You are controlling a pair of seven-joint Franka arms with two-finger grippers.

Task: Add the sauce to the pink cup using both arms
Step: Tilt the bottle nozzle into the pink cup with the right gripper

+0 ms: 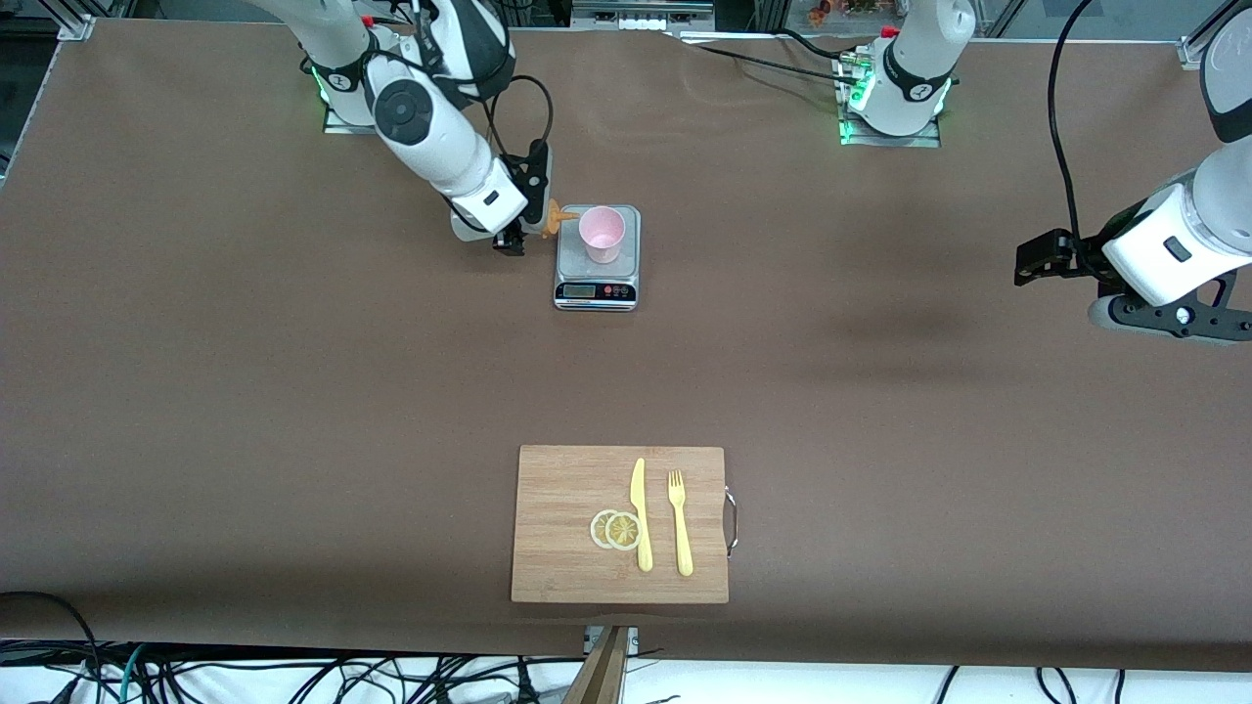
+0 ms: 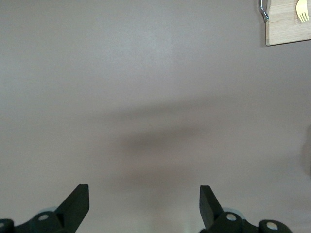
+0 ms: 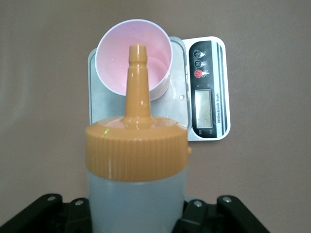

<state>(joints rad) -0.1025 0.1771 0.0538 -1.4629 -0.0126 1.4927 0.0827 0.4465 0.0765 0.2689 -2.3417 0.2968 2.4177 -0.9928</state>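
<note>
Right gripper (image 1: 516,227) was clamped on the body of the sauce bottle (image 3: 137,194), just beside the scale (image 1: 597,257) on the side toward the right arm's end of the table; the bottle was tipped so its orange nozzle (image 3: 136,82) pointed at the pink cup (image 1: 601,234). Right wrist view showed the nozzle tip lined up with the cup's mouth, the cup looking empty. The cup stood upright on the scale platform, near its middle. The bottle looked like soft translucent plastic: light, squeezable, so grip on the mid-body below the ribbed cap seemed right, and extra pinch would likely push sauce out. The cup looked thin, light and easy to knock over; the nozzle should probably not touch its rim. A cutting board (image 1: 620,523) with lemon slices (image 1: 615,529), a plastic knife (image 1: 641,514) and a fork (image 1: 679,522) lay nearer the front camera, not involved. Left gripper (image 2: 144,201) waited over bare table at the left arm's end, fingers spread wide, holding nothing.
</note>
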